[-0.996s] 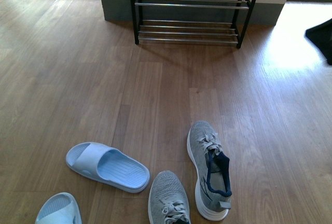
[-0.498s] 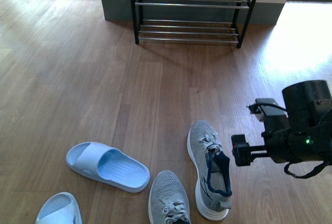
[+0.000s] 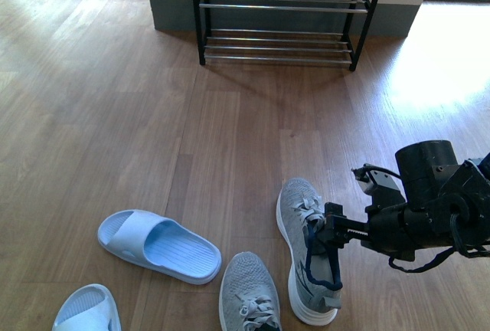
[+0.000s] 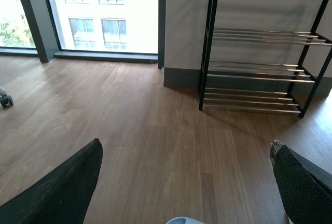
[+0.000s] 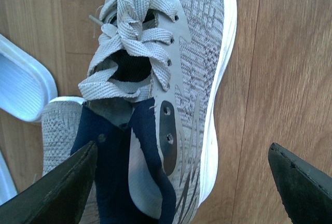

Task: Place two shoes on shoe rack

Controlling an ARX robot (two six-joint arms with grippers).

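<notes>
Two shoes lie on the floor (image 3: 115, 116) near you: the left shoe (image 3: 249, 294) closest, the right shoe (image 3: 297, 208) under your right gripper (image 3: 331, 231). Its fingers are apart, as are those of the left gripper (image 4: 184, 187). Pinch only the soft collar (image 5: 119, 172) and the shoe may tilt and drop. Two slippers (image 3: 157, 245) lie left; one rack (image 3: 279, 17) stands far.

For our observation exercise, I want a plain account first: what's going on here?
The robot's right gripper hangs open over one grey sneaker, and its fingers straddle the laces and navy collar without gripping. The second grey sneaker lies beside it, next to two light blue slides. The left gripper is open and empty above the wooden floor. Neither sneaker is on the shoe rack by the far wall yet.
</notes>
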